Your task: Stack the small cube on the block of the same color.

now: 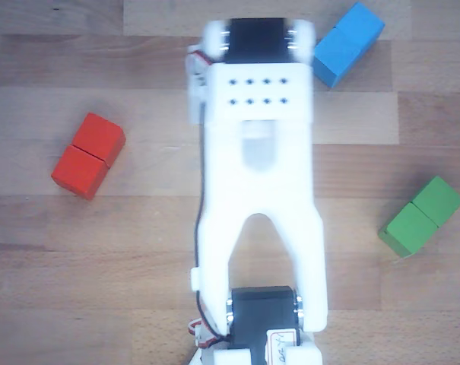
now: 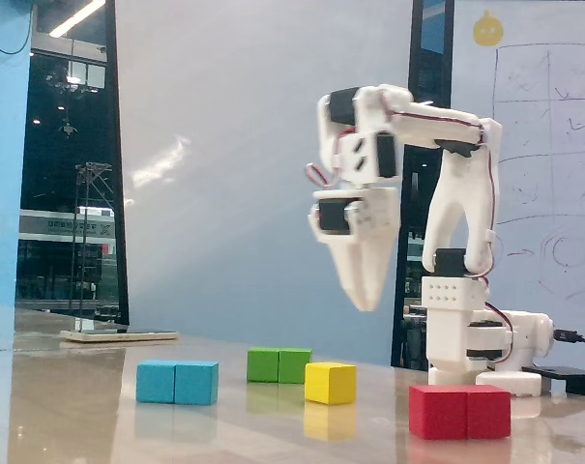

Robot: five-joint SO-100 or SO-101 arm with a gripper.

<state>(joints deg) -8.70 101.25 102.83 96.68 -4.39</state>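
Observation:
The small yellow cube (image 2: pixel 330 383) sits on the wooden table, in the middle of the fixed view. My gripper (image 2: pixel 367 302) points straight down, well above the cube and slightly to its right. Its fingers look closed together and hold nothing. In the other view, the white arm (image 1: pixel 256 190) covers the middle of the table. It hides both the yellow cube and the fingertips there. No second yellow block shows in either view.
Three two-cube blocks lie around the arm: a red one (image 1: pixel 88 155) (image 2: pixel 460 411), a blue one (image 1: pixel 348 43) (image 2: pixel 177 382) and a green one (image 1: pixel 421 217) (image 2: pixel 279 364). The arm's base (image 2: pixel 466 338) stands at the right of the fixed view.

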